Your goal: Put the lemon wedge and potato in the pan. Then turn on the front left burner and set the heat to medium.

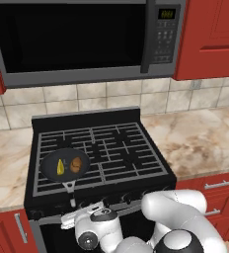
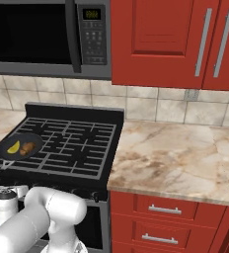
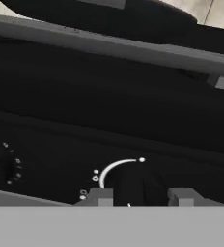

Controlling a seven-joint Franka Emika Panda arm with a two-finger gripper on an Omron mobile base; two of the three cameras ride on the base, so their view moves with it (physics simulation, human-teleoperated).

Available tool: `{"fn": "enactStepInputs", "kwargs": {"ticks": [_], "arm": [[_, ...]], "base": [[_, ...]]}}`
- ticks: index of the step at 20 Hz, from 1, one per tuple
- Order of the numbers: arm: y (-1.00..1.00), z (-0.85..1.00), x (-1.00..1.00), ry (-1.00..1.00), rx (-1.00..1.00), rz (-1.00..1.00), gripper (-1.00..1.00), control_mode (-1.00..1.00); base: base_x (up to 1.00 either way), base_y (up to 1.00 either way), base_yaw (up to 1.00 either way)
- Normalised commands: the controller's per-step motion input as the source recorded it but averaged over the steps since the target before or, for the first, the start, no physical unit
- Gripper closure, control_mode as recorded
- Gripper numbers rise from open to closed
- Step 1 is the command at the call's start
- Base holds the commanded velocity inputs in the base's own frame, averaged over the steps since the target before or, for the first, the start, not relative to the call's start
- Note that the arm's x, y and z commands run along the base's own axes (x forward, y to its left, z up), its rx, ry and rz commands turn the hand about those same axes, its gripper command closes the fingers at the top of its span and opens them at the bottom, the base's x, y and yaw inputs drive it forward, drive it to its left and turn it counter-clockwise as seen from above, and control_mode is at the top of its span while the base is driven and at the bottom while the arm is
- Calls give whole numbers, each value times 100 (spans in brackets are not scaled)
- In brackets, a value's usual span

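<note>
So the pan (image 1: 64, 165) is sitting on the front left burner (image 1: 67, 170) of the black stove (image 1: 116, 148), over by the stove's front left corner, with its handle poking out toward the front edge. Both bits of food are already inside it: the lemon wedge (image 1: 60, 167) on the left half, the potato (image 1: 76, 165) just beside it on the right, close but not quite touching as far as I can see. From the other side you get the same thing, pan (image 2: 19, 146) with the yellow wedge (image 2: 14, 146) and the brown lump (image 2: 27, 147) side by side.

The arm is bent way down in front of the stove, and the gripper (image 3: 142, 197) is right up against the control panel along the front edge. Its two fingertips (image 3: 100, 197) sit either side of a dark knob (image 3: 128, 185) that has a white arc and little marks around it. The jaws are drawn in narrow around that knob, looks like a grip on it, though it's all dark on dark down there so I wouldn't swear the pads are actually touching.

Microwave (image 1: 82, 37) hangs above, marble counter (image 1: 200, 138) to the right.
</note>
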Motion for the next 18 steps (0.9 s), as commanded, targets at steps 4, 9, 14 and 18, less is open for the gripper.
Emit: {"fn": "enactStepInputs", "kwargs": {"ticks": [4, 9, 14, 18], "arm": [[0, -23, 4, -8, -22, 0, 100, -100], [0, -24, 0, -9, -19, 0, 100, -100], [0, -14, 0, -5, -19, 1, 100, -100], [0, -3, 0, 0, -23, 2, 100, -100]], "base": [[0, 0, 0], [0, 0, 0], [0, 0, 0], [0, 0, 0]]}}
